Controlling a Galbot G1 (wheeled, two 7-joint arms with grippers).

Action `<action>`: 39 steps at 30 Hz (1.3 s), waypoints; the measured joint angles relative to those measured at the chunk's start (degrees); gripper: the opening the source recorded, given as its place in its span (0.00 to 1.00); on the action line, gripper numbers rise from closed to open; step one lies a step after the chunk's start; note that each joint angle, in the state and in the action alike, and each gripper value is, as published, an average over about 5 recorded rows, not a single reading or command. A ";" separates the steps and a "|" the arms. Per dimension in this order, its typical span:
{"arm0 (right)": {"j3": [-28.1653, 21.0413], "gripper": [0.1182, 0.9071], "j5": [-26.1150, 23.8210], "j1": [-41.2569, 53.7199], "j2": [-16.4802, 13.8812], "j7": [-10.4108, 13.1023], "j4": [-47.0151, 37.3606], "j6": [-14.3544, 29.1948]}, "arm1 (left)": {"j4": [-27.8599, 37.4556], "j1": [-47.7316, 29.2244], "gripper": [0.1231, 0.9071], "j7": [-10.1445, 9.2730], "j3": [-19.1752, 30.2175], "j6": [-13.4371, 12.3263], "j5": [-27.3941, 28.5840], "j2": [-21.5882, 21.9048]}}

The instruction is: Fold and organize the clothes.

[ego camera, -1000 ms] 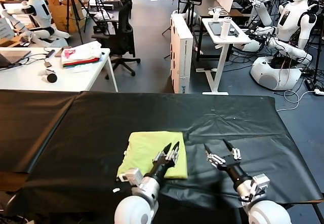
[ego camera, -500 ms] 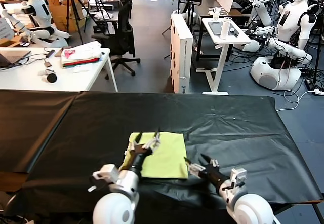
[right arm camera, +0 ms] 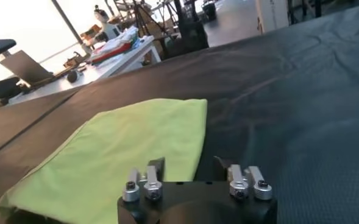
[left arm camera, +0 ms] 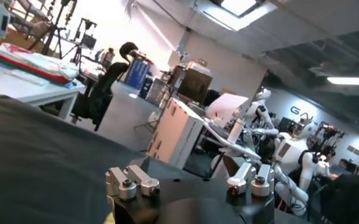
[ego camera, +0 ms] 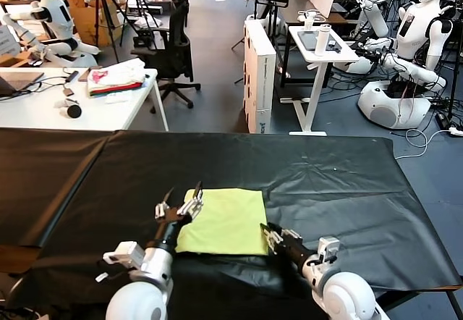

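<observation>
Fingers spread on your left gripper (ego camera: 179, 203) at the folded T-shirt (ego camera: 226, 221) left edge; right gripper (ego camera: 269, 234) spread too, low beside its right corner

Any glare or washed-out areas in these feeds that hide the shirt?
Head view: even light, T-shirt clear on the black table cover. Left wrist view: bright blown-out background, shirt not in frame. Right wrist view: window glare at the far edge only; shirt well lit.

The left gripper (ego camera: 179, 205) has slid off the shirt (ego camera: 226, 221) to the shirt's left edge. The right gripper (ego camera: 270, 236) has come in close to the shirt's right near corner. The shirt now lies flatter, its bumpy left edge smoothed out.
</observation>
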 joint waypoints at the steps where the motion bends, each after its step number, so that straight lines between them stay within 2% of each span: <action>1: 0.00 0.15 0.02 0.03 0.12 -0.02 -0.15 0.05 | 0.00 0.13 1.00 0.00 -0.18 -0.11 0.00 0.11; 3: 0.04 0.05 0.02 0.04 0.33 -0.08 -0.37 0.22 | 0.02 0.38 1.00 0.00 -0.50 -0.33 -0.03 0.30; 5: 0.22 0.03 0.02 -0.06 0.48 -0.15 -0.43 0.39 | 0.07 0.63 1.00 0.00 -0.82 -0.52 -0.11 0.48; 9: 1.17 0.03 -0.19 -0.69 0.48 0.50 0.10 0.49 | 0.15 0.99 1.00 -0.03 -1.60 -0.73 -0.36 0.83; 16: 5.55 0.03 -4.44 -2.64 -1.53 4.80 0.94 -1.28 | 0.43 1.26 1.00 -0.05 -2.82 -1.31 -0.78 1.33; 19: 8.00 0.03 -6.06 -3.42 -2.45 5.89 0.98 -2.04 | 0.71 1.13 1.00 -0.04 -2.90 -1.49 -0.81 1.33; 22: 10.06 0.03 -6.60 -4.19 -3.01 5.72 1.03 -1.72 | 0.92 0.98 1.00 -0.04 -2.93 -1.61 -0.74 1.33; 25: 11.64 0.04 -7.25 -4.93 -3.31 4.03 1.08 0.34 | 1.24 0.97 1.00 0.02 -2.96 -1.86 -0.43 1.51; 28: 13.08 0.18 -9.45 -5.91 -3.65 1.35 1.41 4.59 | 1.54 1.17 1.00 0.11 -2.85 -2.18 0.32 2.06; 30: 14.01 0.34 -11.56 -6.79 -3.84 0.25 1.79 8.04 | 1.57 1.47 1.00 0.13 -2.72 -2.41 0.99 2.66; 33: 15.59 0.58 -15.31 -8.61 -3.92 -0.57 2.48 12.74 | 1.44 2.08 1.00 0.11 -2.56 -2.70 1.72 3.74; 36: 17.54 0.81 -18.93 -11.19 -3.90 -1.43 3.29 15.63 | 1.45 2.71 1.00 0.06 -2.48 -3.16 2.20 4.58; 39: 18.79 0.96 -22.29 -13.55 -3.85 -2.47 4.28 17.45 | 1.66 3.08 1.00 -0.02 -2.39 -3.65 2.66 4.94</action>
